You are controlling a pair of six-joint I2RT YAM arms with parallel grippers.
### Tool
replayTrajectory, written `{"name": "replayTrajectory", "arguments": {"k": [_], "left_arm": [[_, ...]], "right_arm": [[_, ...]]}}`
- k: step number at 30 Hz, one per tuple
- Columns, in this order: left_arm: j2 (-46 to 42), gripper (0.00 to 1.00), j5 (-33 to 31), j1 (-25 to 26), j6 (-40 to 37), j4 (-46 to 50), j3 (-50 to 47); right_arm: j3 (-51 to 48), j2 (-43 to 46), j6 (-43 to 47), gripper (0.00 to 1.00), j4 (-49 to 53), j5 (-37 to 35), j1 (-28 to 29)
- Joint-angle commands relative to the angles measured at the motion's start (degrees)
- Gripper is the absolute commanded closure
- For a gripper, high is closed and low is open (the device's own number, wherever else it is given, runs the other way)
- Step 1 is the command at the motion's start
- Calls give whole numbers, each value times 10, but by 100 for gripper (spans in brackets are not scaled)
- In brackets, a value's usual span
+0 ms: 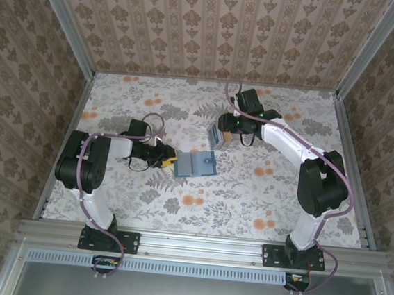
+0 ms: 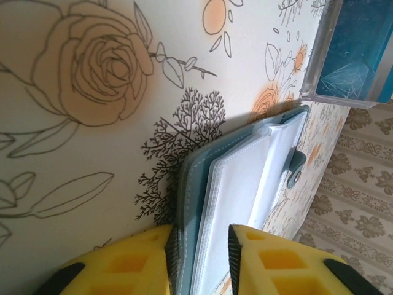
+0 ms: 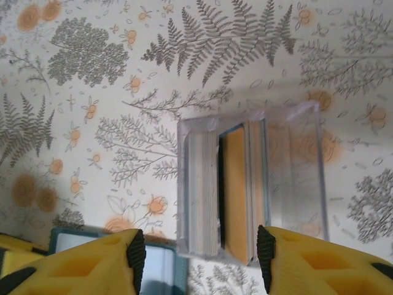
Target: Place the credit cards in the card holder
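The card holder point(image 1: 197, 164) lies open on the table, teal outside with pale clear sleeves inside point(image 2: 245, 184). My left gripper point(image 1: 167, 160) straddles its left edge. In the left wrist view the jaws point(image 2: 199, 246) stand apart, one pad against the teal cover and the sleeves between them. The credit cards point(image 3: 206, 184) stand on edge in a clear plastic box point(image 3: 295, 178): a grey stack, an orange card point(image 3: 236, 190) and a blue edge. My right gripper point(image 3: 199, 252) hovers over that box point(image 1: 219, 138), partly open and holding nothing.
The flowered tabletop point(image 1: 248, 194) is fenced by low metal rails point(image 1: 349, 162) and patterned walls. The clear box point(image 2: 347, 55) sits just beyond the card holder's far corner. The holder's corner point(image 3: 153, 264) lies under my right gripper's left finger.
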State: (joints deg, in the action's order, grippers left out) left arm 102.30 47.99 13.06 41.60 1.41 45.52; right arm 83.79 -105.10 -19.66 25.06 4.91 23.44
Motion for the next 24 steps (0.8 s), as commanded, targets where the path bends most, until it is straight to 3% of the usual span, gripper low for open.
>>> {"name": "replayTrajectory", "arguments": {"k": [1, 12, 24], "left_arm": [[0, 68, -31, -1, -18, 46, -9], [4, 66, -30, -8, -17, 48, -6], [9, 66, -26, -12, -13, 47, -6]], "right_arm": [[41, -41, 36, 43, 74, 5, -13], [81, -120, 47, 47, 75, 45, -33], [88, -136, 37, 52, 79, 63, -21]]}}
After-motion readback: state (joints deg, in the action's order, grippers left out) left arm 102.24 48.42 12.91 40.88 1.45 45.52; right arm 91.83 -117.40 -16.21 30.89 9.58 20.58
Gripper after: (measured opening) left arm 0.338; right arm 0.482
